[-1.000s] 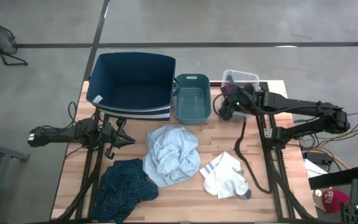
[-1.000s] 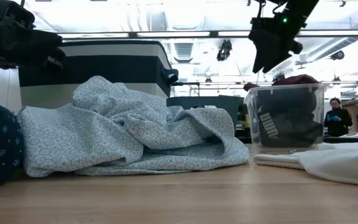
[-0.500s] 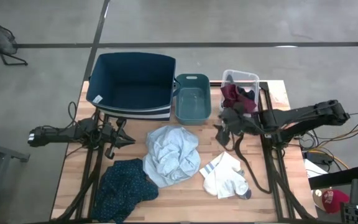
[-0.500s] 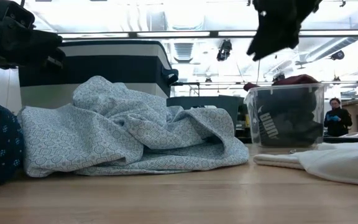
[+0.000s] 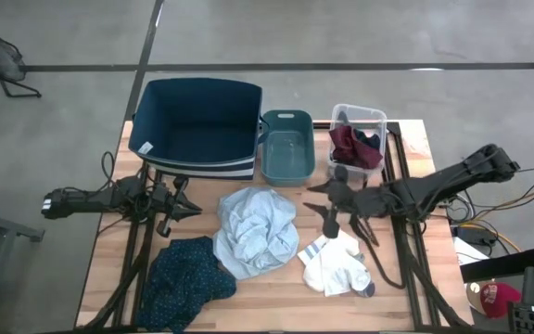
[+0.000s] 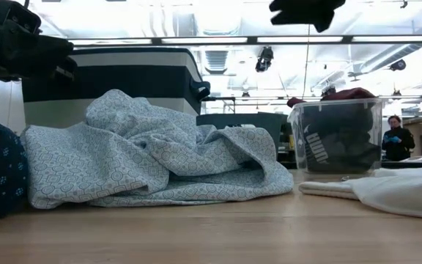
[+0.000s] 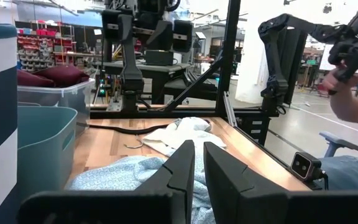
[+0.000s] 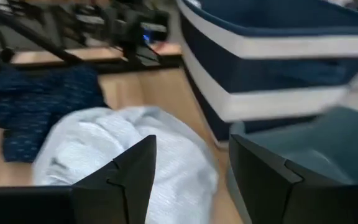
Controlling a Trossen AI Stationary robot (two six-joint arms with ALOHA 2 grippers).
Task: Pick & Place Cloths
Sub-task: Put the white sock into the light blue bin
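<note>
From above I see my right hand (image 5: 327, 209) hanging over the desk (image 5: 276, 292) at about 3 o'clock of the pale blue cloth (image 5: 256, 230), its fingers apart and holding nothing, just above the white cloth (image 5: 335, 263) that lies at 5 o'clock on the desk. My left hand (image 5: 185, 210) waits at 9 o'clock, fingers nearly together and empty, beside the dark patterned cloth (image 5: 185, 281) at 7 o'clock. The big blue bin (image 5: 197, 125) sits at 11 o'clock, the teal bin (image 5: 286, 147) at 12, and the clear bin (image 5: 359, 137) at 1 o'clock holds a maroon cloth (image 5: 348, 146) and something dark. At desk height the pale blue cloth (image 6: 152, 150) fills the middle in a crumpled heap, the white cloth (image 6: 387, 189) lies at 3 o'clock, and the right hand (image 6: 306, 9) shows only as a dark shape at the top edge. Through the left wrist camera the two fingers (image 7: 182, 168) stand close together over pale blue fabric. Through the right wrist camera the fingers (image 8: 135, 174) are spread, with the pale blue cloth (image 8: 123, 149) and the dark patterned cloth (image 8: 42, 106) beyond them.
</note>
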